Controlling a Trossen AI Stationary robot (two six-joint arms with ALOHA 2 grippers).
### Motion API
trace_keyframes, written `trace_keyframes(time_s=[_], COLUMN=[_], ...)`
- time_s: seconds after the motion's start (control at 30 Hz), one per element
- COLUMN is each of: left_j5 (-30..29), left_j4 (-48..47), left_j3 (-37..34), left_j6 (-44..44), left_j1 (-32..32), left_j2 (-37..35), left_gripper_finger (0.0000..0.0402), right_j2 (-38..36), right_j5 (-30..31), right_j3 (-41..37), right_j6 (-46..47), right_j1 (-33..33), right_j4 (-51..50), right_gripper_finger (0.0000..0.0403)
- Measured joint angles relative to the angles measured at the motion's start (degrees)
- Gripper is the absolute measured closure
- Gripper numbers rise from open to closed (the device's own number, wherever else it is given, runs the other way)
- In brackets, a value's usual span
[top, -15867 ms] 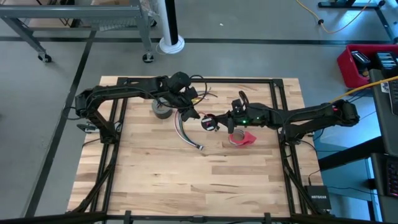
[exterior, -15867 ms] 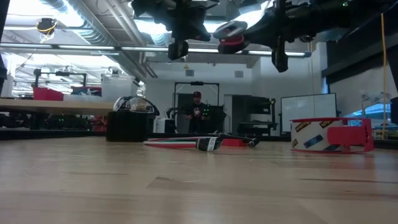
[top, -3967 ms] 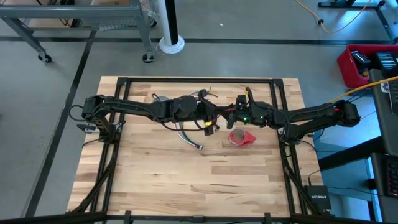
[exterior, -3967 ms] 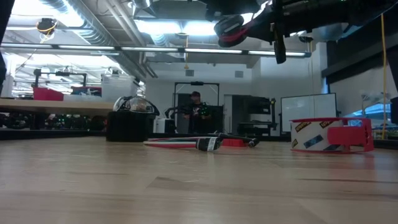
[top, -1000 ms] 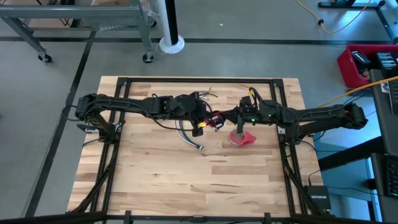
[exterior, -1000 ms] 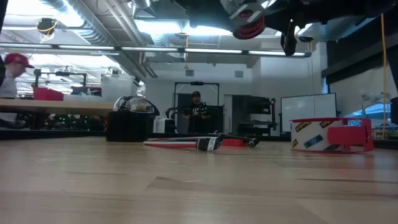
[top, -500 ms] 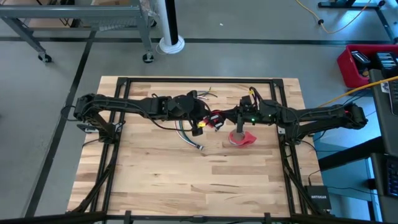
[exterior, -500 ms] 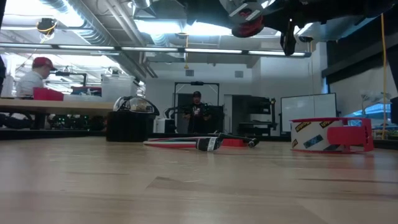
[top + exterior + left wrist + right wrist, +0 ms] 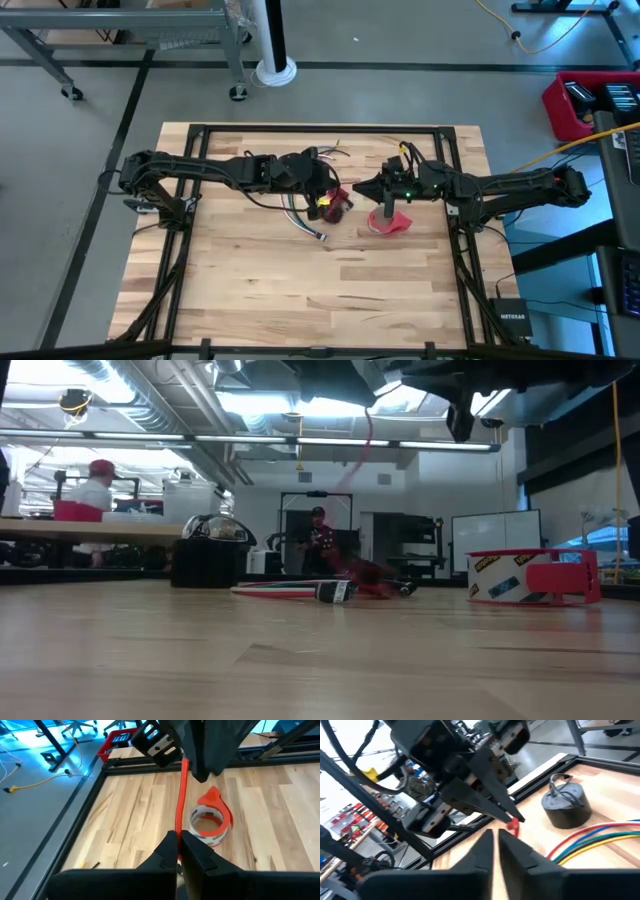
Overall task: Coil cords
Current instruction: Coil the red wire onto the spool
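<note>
1 long bundle of thin wires [image 9: 303, 217] lies on the desk [image 9: 300, 300], plug end toward the front. Just beside it sits the small black-and-red coil [image 9: 337, 202], blurred in the low view, with 1 red strand [image 9: 181, 795] running up from it. The left gripper [image 9: 178, 837] hangs directly above, fingers pinched together on that strand. The red tape roll [image 9: 210, 817] rests nearby. The right gripper [image 9: 496, 832] faces the left, fingers slightly apart and empty, clear of the coil. Farther back sits the small grey coil [image 9: 566, 805].
</note>
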Motion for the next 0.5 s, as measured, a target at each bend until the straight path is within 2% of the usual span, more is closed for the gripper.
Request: trace_keyframes(time_s=[0.1,0.27,0.5], left_j5=[0.0,0.0,0.0], left_j4=[-0.3,-0.7,-2.3], left_j3=[0.0,0.0,0.0], left_j6=[-0.1,-0.1,-0.6], left_j1=[0.0,0.0,0.0], left_j2=[0.0,0.0,0.0], left_gripper_finger=[0.0401,0.0401,0.0401], right_j2=[0.0,0.0,0.0], right_j5=[0.3,0.4,-0.6], right_j3=[0.0,0.0,0.0], right_j6=[0.0,1.1,1.4], right_j1=[0.0,0.0,0.0], right_j4=[-0.3,-0.3,-1.1], right_gripper_finger=[0.0396,0.0371,0.0369])
